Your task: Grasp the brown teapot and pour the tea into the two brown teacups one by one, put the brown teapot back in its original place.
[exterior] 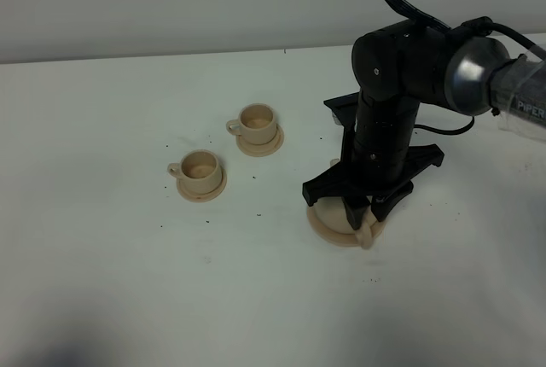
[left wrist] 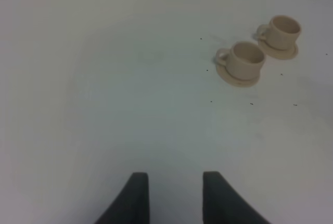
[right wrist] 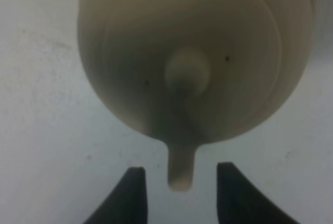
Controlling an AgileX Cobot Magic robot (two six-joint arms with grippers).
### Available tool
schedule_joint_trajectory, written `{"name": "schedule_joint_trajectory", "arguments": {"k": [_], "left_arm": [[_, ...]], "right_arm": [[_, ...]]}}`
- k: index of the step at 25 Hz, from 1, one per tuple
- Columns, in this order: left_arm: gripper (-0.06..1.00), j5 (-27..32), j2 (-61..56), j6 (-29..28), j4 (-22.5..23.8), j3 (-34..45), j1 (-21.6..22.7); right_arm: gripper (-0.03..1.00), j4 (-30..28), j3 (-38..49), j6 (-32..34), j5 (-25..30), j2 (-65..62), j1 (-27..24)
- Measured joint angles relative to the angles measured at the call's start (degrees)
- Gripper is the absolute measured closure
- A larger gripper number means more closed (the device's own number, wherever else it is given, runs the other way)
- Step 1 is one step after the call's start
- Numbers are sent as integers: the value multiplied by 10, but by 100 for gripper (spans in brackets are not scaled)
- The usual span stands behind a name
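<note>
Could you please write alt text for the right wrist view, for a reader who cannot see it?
Seen from above, the teapot fills most of the frame, its lid knob in the middle. Its handle points between the two dark fingers, with a gap on each side, over a white table.

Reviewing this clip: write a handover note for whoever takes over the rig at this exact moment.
Left gripper: open, over the table, holding nothing.
Right gripper: open, jaws either side of the teapot handle, not yet gripping.
The teapot sits on its wide saucer. Near cup and far cup stand apart from it, and I see no tea in them.
Done: the right arm is lined up on the handle.
Left: grip, lift, pour into each cup, set the teapot back.
</note>
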Motion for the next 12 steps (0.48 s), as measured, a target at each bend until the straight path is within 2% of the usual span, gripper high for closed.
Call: {"name": "schedule_joint_trajectory", "arguments": {"k": [12], "left_arm": [[67,0,0,0,0,0,0]], "right_arm": [[64,-20,-1,-21,15,5,0]]}}
